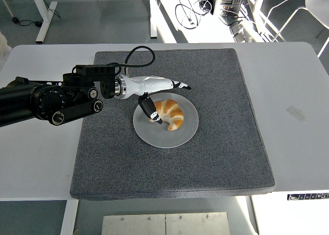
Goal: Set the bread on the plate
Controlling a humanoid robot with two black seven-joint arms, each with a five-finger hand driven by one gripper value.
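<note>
On plate [154,136] — croissant [171,113], ends toward near-left.

- A dark grey mat [205,158] covers the middle of the white table [298,91].
- A small clear patch [296,113] (tape or a sticker, hard to tell) lies on the table right of the mat.
- Loose cables [191,11] trail over the floor beyond the table.

Golden bread [171,113] (grey plate [181,134]).
</note>
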